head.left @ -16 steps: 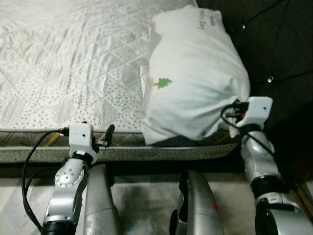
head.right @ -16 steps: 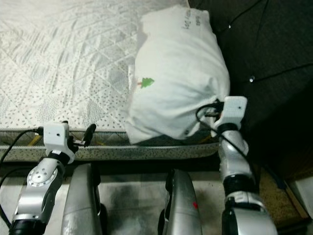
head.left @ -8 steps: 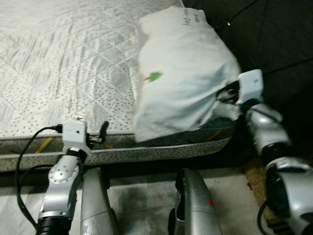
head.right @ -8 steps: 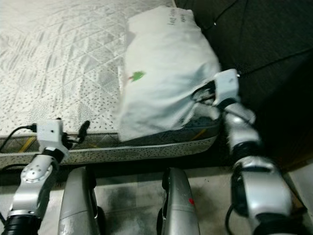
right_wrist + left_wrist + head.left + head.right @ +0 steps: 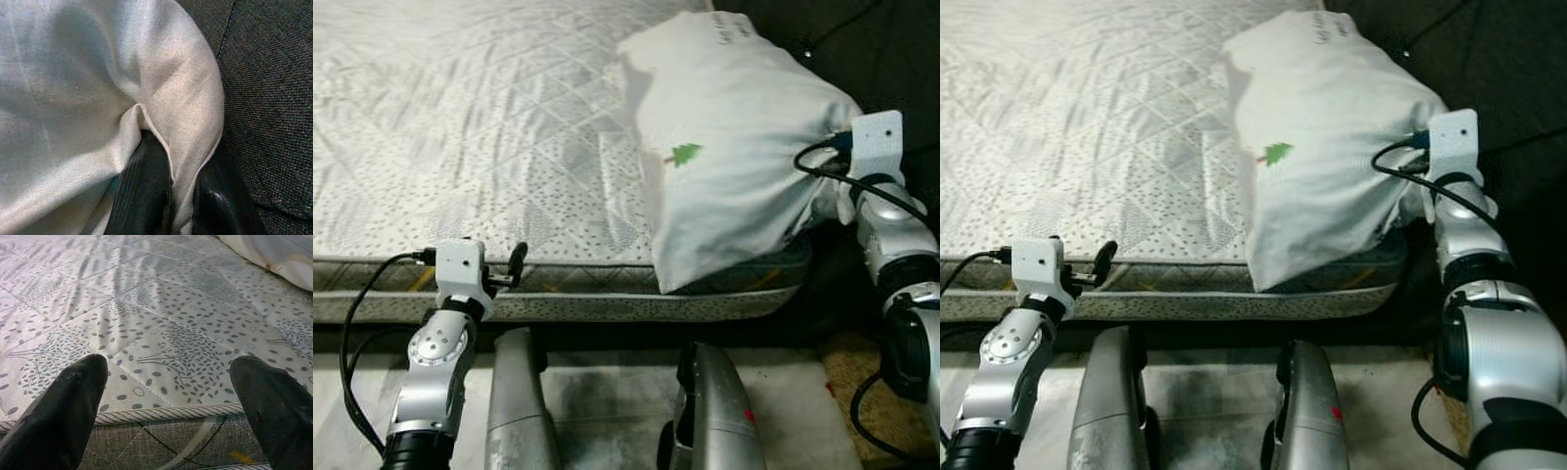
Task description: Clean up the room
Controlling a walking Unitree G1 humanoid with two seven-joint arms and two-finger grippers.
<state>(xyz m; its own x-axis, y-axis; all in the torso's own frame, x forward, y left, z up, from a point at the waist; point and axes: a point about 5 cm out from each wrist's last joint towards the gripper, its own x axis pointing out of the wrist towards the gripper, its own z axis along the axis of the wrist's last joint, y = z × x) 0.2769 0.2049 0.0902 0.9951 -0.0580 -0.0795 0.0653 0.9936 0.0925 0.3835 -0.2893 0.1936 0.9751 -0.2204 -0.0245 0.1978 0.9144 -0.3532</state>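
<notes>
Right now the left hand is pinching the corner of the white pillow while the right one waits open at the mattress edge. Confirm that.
The sides are swapped. The right hand is shut on the white pillow, as the right wrist view shows: fabric is pinched between its black fingers. The left hand waits open at the edge of the mattress.

Bare mattress (image 5: 460, 127) leftward, pillow (image 5: 744, 147) against dark headboard (image 5: 891, 59).
</notes>
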